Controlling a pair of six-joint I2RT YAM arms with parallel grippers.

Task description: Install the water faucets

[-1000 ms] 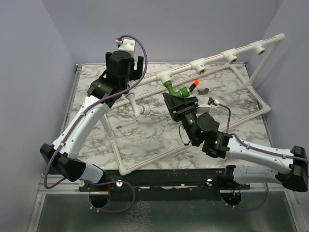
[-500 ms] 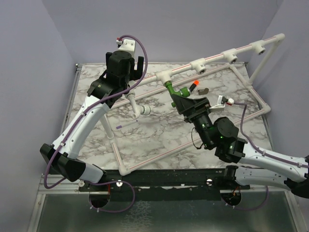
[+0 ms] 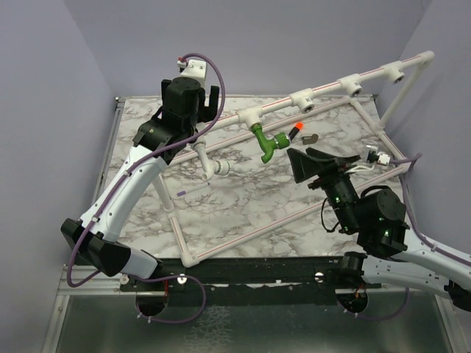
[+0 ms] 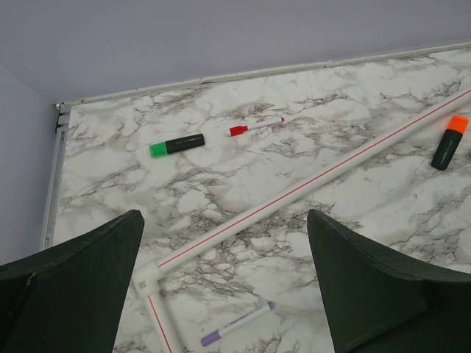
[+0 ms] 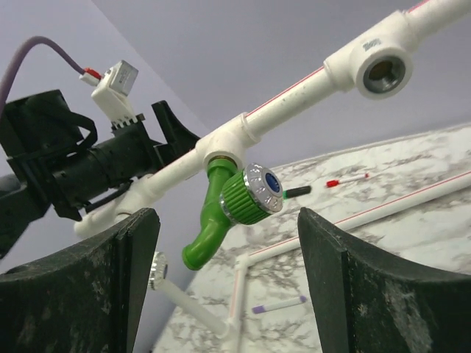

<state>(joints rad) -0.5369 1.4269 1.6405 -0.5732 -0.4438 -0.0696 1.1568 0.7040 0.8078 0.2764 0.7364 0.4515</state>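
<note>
marble tabletop (image 3: 243, 198) under white pipe frame (image 4: 294, 191). one green faucet (image 5: 235, 202): seated in second-from-left tee of top rail, spout down. right gripper (image 3: 294, 165): spread wide, empty, near faucet, not touching. left gripper (image 4: 224, 220): spread, holding nothing. step judged: first fitting done, further tee sockets (image 3: 305, 101) bare. next: locate another faucet; none visible.

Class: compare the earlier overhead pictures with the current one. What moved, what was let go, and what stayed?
The right gripper let go of the faucet and drew back to the right, jaws open. The faucet stayed in the pipe frame; the left arm did not move.
</note>
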